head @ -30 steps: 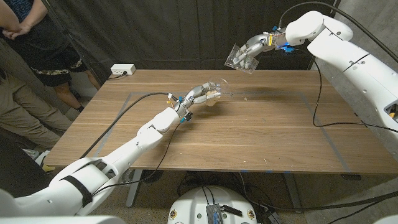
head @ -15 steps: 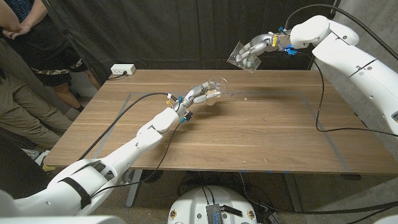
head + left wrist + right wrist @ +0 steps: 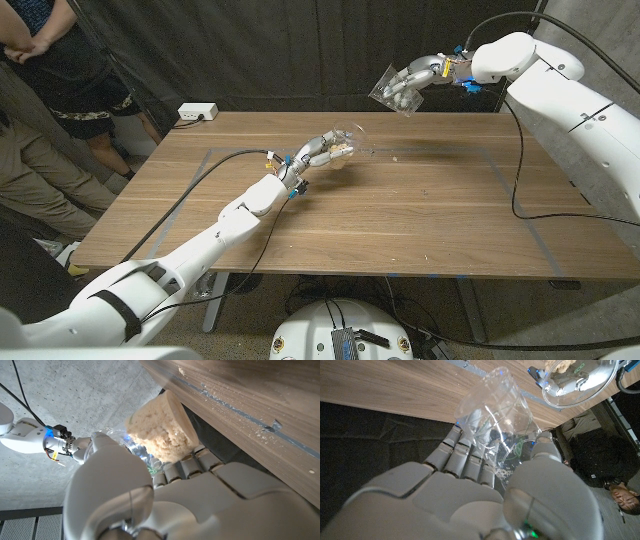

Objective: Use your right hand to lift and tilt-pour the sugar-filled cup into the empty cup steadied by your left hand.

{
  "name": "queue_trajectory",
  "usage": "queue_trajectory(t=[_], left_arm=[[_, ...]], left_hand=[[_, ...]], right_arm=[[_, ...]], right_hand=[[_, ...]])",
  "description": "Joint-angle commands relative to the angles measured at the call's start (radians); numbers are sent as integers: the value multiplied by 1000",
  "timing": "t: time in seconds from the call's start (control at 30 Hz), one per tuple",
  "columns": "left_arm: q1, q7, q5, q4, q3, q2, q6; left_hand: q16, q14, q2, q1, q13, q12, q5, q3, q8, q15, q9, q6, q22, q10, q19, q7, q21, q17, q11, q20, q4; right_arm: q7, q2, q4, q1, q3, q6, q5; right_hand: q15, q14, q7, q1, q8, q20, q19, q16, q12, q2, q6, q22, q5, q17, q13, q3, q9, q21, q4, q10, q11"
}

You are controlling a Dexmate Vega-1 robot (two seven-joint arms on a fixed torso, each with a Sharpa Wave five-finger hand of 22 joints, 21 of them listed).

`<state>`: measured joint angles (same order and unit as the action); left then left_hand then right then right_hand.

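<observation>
We have our right hand wrapped around a clear plastic cup, held high above the far edge of the bench and well apart from the other cup. In the right wrist view that cup looks almost empty, with only a few white grains clinging near the fingers, so we judge the pour is largely done and the cup is being carried clear. Our left hand grips the receiving cup low over the bench, tilted with its mouth toward the right arm, presumably to present an open target and keep it from shifting. The left wrist view shows the sugar packed as a pale crumbly mass inside that cup, and scattered grains along the bench surface suggest some spill. The receiving cup's base is held clear of the bench. The clear walls of the right hand's cup are hard to trace against the dark curtain. A person stands at the far left, cut off by the frame.
</observation>
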<state>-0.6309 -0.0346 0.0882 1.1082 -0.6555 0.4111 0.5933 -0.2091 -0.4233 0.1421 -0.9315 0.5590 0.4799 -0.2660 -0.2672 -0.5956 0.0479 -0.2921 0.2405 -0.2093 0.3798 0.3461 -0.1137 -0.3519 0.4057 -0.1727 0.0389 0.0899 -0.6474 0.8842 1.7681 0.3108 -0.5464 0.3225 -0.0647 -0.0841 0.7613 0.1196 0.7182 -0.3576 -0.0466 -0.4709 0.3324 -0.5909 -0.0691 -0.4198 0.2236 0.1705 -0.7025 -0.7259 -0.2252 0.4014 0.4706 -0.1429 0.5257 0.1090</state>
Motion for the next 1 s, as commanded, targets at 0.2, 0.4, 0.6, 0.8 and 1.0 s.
queue_trajectory(t=[0.2,0.4,0.6,0.8,1.0], left_arm=[[-17,31,7,15,11,3,9],[-16,42,11,1,15,-4,31],[-16,57,10,-7,18,-9,47],[-17,70,10,-15,22,-12,60],[-12,84,12,-38,25,-23,84]], left_hand=[[4,-9,-1,-6,3,7,-1,-2,-7,137,-3,4,-1,6,5,-5,-8,5,3,8,4],[4,-9,-1,-5,3,6,-1,-2,-6,138,-2,1,-1,4,5,-4,-8,6,2,9,4],[3,-10,-1,-5,1,6,-1,-3,-6,138,-1,1,-1,5,5,-5,-9,6,1,9,5],[3,-10,0,-4,1,6,-1,-3,-6,139,0,1,-1,6,6,-7,-9,6,-1,10,6],[4,-10,-1,-4,1,6,-2,-3,-6,140,0,-1,-1,6,7,-6,-10,6,-2,10,6]], right_arm=[[151,27,35,111,90,7,103],[199,32,41,140,106,10,133],[237,35,41,164,118,10,160],[287,37,40,200,139,0,190],[359,30,38,241,162,-23,210]], right_hand=[[-150,14,1,6,5,-53,-3,7,4,-9,-4,0,8,-7,-5,-10,4,8,0,12,7],[-151,17,1,7,5,-53,-4,9,4,-9,-5,0,7,-8,-6,-10,4,9,0,14,5],[-150,18,1,8,6,-52,-4,9,4,-9,-5,0,7,-9,-7,-11,5,9,-1,15,5],[-150,19,0,8,7,-52,-4,9,4,-9,-4,0,7,-10,-8,-11,5,9,0,18,6],[-150,23,-1,7,8,-51,-4,10,2,-10,-5,0,6,-11,-9,-11,6,9,1,25,7]])
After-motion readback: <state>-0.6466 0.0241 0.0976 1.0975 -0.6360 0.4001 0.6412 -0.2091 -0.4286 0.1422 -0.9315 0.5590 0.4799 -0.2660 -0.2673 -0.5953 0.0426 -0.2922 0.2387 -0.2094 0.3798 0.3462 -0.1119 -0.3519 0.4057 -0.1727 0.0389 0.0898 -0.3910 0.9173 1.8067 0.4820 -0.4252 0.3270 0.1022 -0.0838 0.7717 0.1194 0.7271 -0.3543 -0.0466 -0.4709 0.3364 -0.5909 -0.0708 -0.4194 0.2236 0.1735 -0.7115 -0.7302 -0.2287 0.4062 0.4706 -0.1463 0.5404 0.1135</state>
